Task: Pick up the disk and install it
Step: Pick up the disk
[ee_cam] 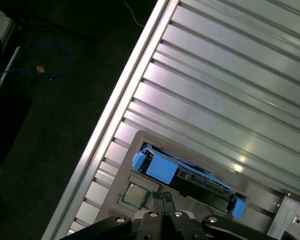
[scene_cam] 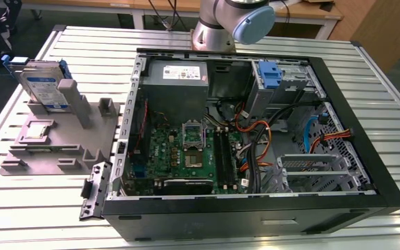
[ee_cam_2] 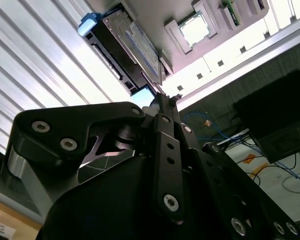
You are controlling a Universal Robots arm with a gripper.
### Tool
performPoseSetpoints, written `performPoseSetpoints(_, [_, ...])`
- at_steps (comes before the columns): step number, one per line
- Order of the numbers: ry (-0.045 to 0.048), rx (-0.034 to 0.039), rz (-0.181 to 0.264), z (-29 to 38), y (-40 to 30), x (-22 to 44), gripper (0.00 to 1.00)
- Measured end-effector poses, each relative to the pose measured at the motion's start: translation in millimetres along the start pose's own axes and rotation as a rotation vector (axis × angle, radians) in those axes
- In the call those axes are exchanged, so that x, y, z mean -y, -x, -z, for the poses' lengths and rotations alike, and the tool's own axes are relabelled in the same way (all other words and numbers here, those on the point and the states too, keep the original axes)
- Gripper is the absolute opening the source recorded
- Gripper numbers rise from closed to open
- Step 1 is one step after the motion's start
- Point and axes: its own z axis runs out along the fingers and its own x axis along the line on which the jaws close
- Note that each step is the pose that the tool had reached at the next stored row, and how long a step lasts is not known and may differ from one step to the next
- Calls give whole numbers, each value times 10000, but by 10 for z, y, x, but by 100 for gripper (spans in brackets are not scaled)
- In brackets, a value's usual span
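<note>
Task barely begun: pick-up & install both left. Tool [ee_cam: 165, 199] looks pressed together, empty, pointed at the disk [scene_cam: 41, 83], not touching. Disk stands upright in grey holder [scene_cam: 54, 151] at the exterior view's left, outside the open PC case [scene_cam: 255, 208]; far bay w/ blue bracket [scene_cam: 270, 73] holds no labelled drive. Worktop [scene_cam: 374, 73]: slatted aluminium. Beyond: arm base [scene_cam: 214, 31], wooden desk [scene_cam: 82, 5].

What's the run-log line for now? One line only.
step: pick not done | disk: upright in holder, outside case | gripper: apart from disk, holding nothing seen
</note>
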Motion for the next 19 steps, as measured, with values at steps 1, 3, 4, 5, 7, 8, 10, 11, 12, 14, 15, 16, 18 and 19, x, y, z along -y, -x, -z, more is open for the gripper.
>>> performPoseSetpoints(1, [0, -4, 89, 0, 0, 0, 10])
performPoseSetpoints(3, [0, -11, 237, 0, 0, 0, 10])
performPoseSetpoints(4, [0, -12, 268, 0, 0, 0, 10])
performPoseSetpoints(5, [0, -13, 296, 0, 0, 0, 10])
performPoseSetpoints(7, [0, -15, 354, 0, 0, 0, 10])
performPoseSetpoints(8, [0, -16, 385, 0, 0, 0, 10])
performPoseSetpoints(10, [1, -20, 453, 0, 0, 0, 10])
performPoseSetpoints(11, [0, -22, 495, 0, 0, 0, 10])
performPoseSetpoints(12, [1, -24, 545, 0, 0, 0, 10])
performPoseSetpoints(14, [1, -29, 679, 0, 0, 0, 10])
performPoseSetpoints(15, [1, -32, 758, 0, 0, 0, 10])
performPoseSetpoints(16, [1, -36, 844, 0, 0, 0, 10])
performPoseSetpoints(18, [0, -44, 1012, 0, 0, 0, 10])
performPoseSetpoints(19, [0, -47, 1085, 0, 0, 0, 10])
